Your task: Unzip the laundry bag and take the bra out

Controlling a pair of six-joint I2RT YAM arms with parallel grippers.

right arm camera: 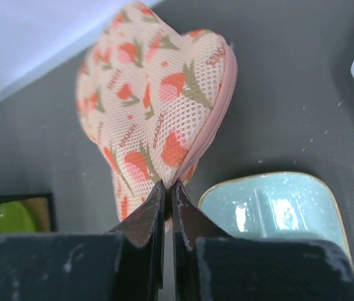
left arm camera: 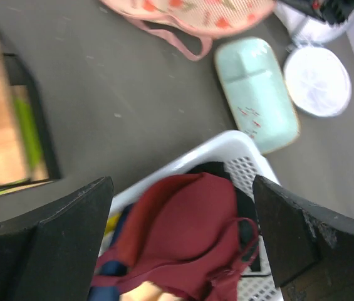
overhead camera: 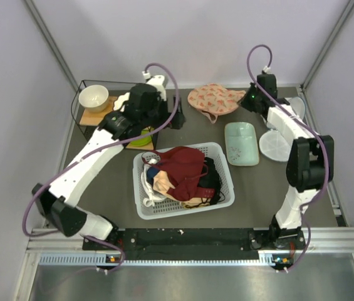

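On a dark grey table (overhead camera: 101, 188) between pale walls (overhead camera: 195, 37), the right gripper (right arm camera: 167, 188) pinches the bag (right arm camera: 151, 106) by its seam; the left gripper (left arm camera: 180, 191) gapes above the basket (left arm camera: 227, 141).

The left arm (overhead camera: 83, 164) and right arm (overhead camera: 286, 122) have white shells and black joints. A purple cable (overhead camera: 249, 63) loops along each. The left hand (left arm camera: 177, 241) and right hand (right arm camera: 169, 188) are black; their flat fingers (left arm camera: 57, 232) show pale scuffs and scratches.
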